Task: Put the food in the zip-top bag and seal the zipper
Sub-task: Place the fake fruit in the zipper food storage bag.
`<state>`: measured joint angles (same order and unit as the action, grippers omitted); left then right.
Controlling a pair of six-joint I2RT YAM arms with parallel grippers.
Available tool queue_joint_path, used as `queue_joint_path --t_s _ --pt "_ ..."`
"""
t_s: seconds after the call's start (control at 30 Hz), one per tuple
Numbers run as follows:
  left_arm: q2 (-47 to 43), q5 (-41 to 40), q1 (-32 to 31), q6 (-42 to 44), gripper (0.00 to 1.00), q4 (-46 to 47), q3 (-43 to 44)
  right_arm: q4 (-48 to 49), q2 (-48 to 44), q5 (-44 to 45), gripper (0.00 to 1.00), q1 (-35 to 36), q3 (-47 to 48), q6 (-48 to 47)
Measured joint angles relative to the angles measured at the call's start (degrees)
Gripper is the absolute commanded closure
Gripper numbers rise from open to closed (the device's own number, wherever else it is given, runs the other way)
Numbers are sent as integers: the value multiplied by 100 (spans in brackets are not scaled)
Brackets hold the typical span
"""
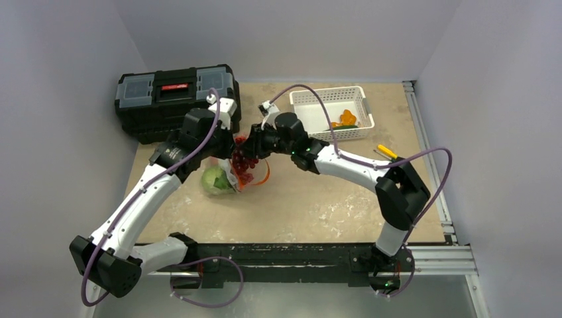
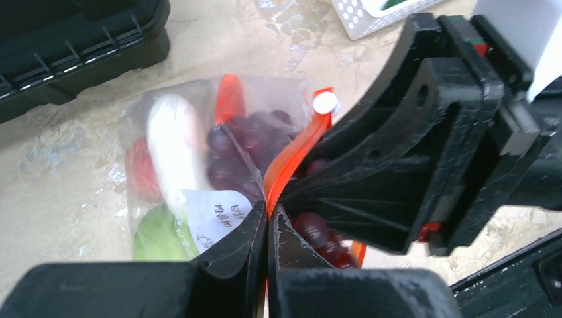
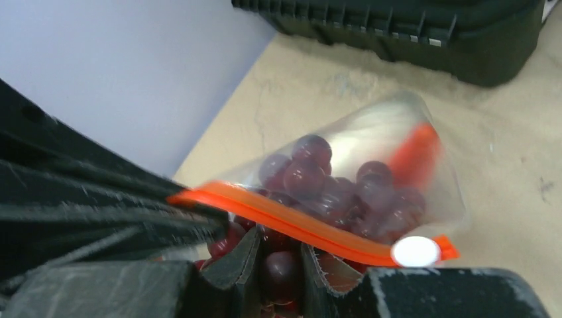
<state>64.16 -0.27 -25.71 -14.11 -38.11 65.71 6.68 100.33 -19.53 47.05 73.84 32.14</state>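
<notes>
Left fingers (image 2: 232, 258) pinch zipper (image 2: 291, 156) — right fingers (image 3: 235, 268), grapes (image 3: 278, 270).

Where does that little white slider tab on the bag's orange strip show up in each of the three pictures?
Top external: too small to pick out; the zip-top bag sits mid-table between the arms.
Left wrist: the white slider tab is upper middle, atop the zipper.
Right wrist: lower right, at the zipper's end.
Shared landmark: the dark grapes.
</notes>
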Motion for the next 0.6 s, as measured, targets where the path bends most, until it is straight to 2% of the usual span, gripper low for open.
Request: queue_joint_path --t_s 0.07,0.23,0.33,0.6 --pt "0 96 -42 39 100 63 0 643 0 479 100 181 -160 232" --pt "-4 24 -44 151 100 20 -4 1353 435 1421 97 623 -223 446" --pt "-2 11 -61 173 100 -22 -28 1574 667 1720 91 758 -269 511" --pt "2 -219 -120 157 100 -48 -63 1333 793 1834 64 820 -225 442"
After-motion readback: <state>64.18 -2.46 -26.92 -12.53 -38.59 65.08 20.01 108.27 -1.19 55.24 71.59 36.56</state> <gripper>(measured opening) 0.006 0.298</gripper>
